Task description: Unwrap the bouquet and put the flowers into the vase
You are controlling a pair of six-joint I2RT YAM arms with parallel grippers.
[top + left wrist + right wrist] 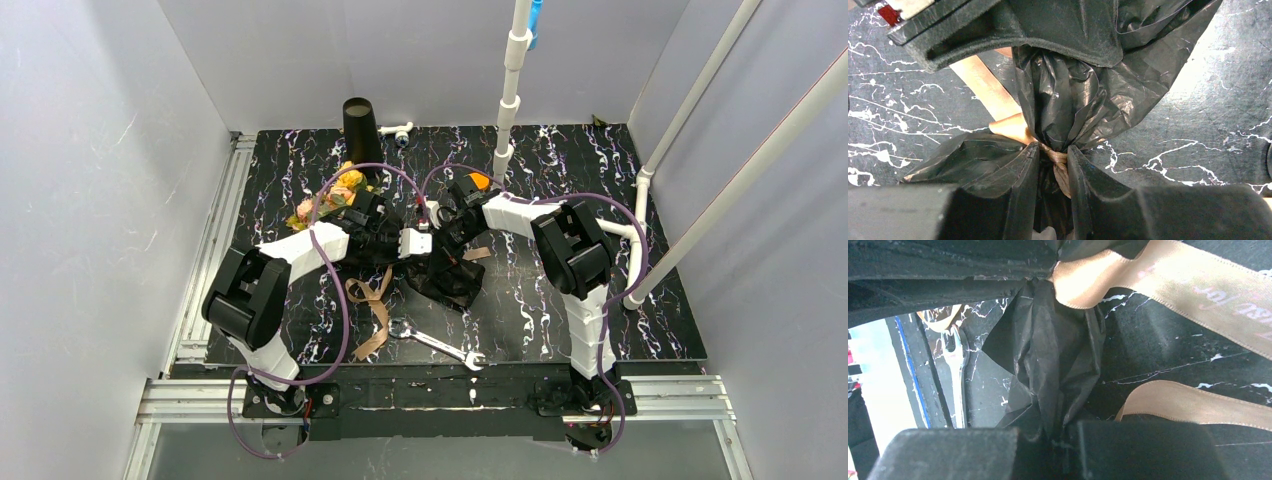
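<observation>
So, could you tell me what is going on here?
The bouquet is being unwrapped. The left end effector is part open at the black wrapping's tied neck, around the ribbon knot; the right end effector pinches the wrapping just beyond. The flowers lie near the vase, none in it yet.

Under the left gripper (1053,167) and the right gripper (1058,435): flat black tabletop (620,300) veined with white and purplish marbling. Closed in beyond the grippers and on both sides by plain pale grey wall panels (400,50). Edged with silver aluminium rails (205,262) outward of the left gripper. Just beyond the right gripper, an upright white plastic pipe post (510,100); further out, two slanting white pipes (700,90). Bright glare on the tabletop beside the left gripper.
</observation>
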